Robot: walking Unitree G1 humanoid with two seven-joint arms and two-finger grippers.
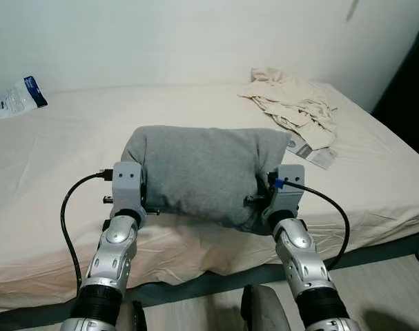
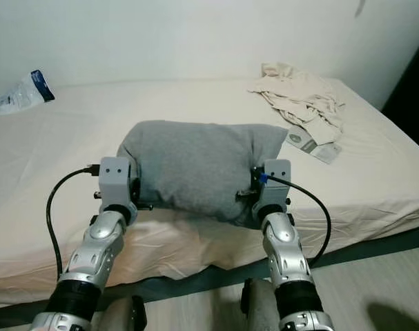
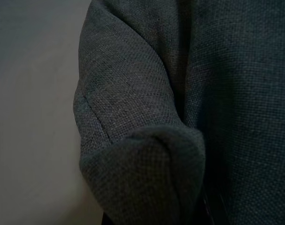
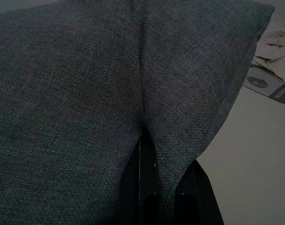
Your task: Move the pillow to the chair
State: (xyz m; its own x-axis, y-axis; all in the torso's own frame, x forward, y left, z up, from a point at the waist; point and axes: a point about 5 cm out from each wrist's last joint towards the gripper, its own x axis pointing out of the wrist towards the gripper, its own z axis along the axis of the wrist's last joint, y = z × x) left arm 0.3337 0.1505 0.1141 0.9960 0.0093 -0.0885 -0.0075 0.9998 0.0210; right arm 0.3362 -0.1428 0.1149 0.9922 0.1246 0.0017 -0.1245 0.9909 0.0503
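Grey pillow point(image 1: 199, 172) sits at the near edge of the cream bed point(image 1: 57, 158), gripped from both ends! Left claw point(image 1: 141, 189) digs into its left end, fabric bunched, pinching or not I cannot tell; right claw point(image 4: 154, 187) pinches a fold at the right end. Crumpled beige cloth point(image 1: 292, 103) lies beyond.

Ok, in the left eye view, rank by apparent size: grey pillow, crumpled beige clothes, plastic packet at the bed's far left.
1. grey pillow, though nearness inflates it
2. crumpled beige clothes
3. plastic packet, partly cut off by the frame edge
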